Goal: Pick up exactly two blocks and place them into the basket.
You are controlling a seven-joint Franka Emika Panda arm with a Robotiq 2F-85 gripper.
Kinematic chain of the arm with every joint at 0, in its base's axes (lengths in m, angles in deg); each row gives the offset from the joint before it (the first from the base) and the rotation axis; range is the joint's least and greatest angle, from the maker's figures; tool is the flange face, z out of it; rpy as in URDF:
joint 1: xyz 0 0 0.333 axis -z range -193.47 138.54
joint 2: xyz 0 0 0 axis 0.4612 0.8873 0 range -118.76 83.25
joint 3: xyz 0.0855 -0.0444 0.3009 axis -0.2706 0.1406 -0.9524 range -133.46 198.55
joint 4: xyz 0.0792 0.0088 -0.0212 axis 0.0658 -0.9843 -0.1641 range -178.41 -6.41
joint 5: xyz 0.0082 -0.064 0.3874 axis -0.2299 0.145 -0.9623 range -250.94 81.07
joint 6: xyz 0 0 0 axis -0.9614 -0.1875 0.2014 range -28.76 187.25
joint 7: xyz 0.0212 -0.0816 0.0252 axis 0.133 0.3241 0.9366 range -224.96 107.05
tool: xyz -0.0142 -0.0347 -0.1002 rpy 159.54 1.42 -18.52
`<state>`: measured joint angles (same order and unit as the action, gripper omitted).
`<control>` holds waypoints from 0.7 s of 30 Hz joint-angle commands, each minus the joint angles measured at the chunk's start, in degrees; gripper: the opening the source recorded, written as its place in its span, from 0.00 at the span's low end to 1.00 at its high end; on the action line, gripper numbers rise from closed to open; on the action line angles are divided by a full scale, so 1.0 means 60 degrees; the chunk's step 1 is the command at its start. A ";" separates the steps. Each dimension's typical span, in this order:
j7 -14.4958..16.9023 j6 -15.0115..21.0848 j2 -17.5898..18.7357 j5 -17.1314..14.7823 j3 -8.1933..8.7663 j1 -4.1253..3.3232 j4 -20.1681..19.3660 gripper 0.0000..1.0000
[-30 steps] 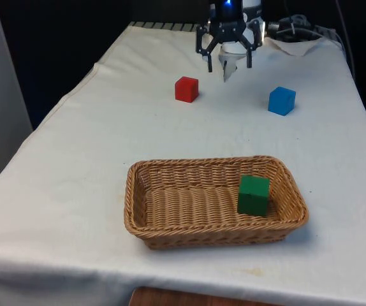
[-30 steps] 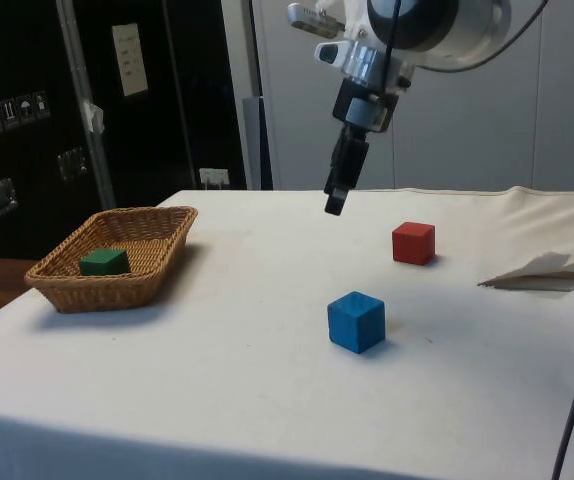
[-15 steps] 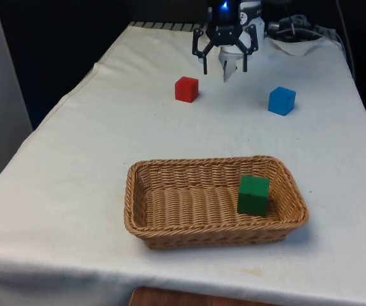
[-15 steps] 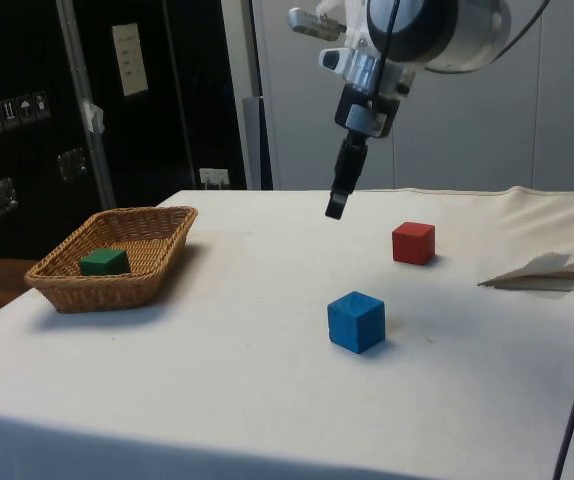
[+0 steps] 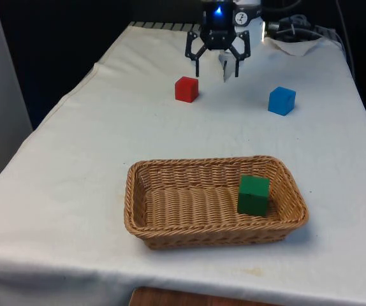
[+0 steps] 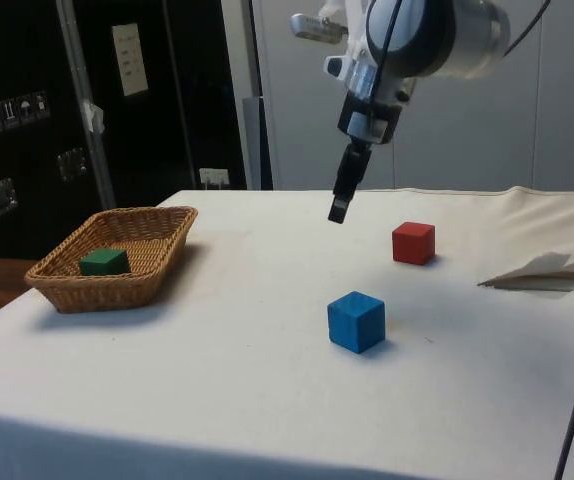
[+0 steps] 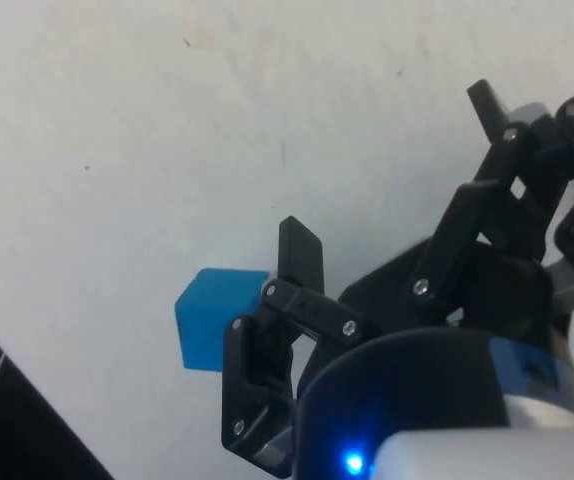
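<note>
A wicker basket (image 5: 141, 210) (image 6: 157, 225) sits near the table's front edge with a green block (image 5: 254, 194) (image 6: 104, 262) inside it at the front view's right end. A red block (image 5: 186, 88) (image 6: 413, 243) and a blue block (image 5: 281, 100) (image 6: 356, 321) (image 7: 212, 315) rest on the white cloth farther back. My gripper (image 5: 216, 68) (image 6: 338, 208) hangs open and empty above the cloth, between the two loose blocks and nearer the red one. One finger (image 7: 300, 255) partly covers the blue block in the wrist view.
A crumpled white cloth or paper (image 5: 294, 44) (image 6: 547, 270) lies at the far end of the table beside the robot's base. Dark cables (image 5: 291, 25) run there too. Dark cabinets (image 6: 27, 120) stand beyond the basket in the side view.
My gripper has drifted toward the front view's left, closer to the red block, staying open and at about the same height. The blocks and basket have not moved.
</note>
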<state>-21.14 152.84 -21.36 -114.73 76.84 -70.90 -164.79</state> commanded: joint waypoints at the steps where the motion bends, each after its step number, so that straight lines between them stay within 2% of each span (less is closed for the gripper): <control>1: -0.0019 0.0134 0.0038 -0.0038 0.0038 0.0019 0.0000 1.00; 5: -0.0019 0.0038 0.0162 -0.0010 0.0143 0.0038 0.0038 1.00; 11: 0.0038 0.0067 0.0229 0.0000 0.0430 0.0143 0.0086 1.00; 12: 0.0019 0.0038 0.0239 -0.0010 0.0411 0.0105 0.0076 1.00; 13: 0.0057 0.0057 0.0239 0.0000 0.0468 0.0143 0.0095 1.00; 21: 0.0162 0.0029 0.0286 0.0000 0.0821 0.0201 0.0153 1.00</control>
<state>-20.23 153.01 -19.70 -114.79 81.76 -69.81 -164.04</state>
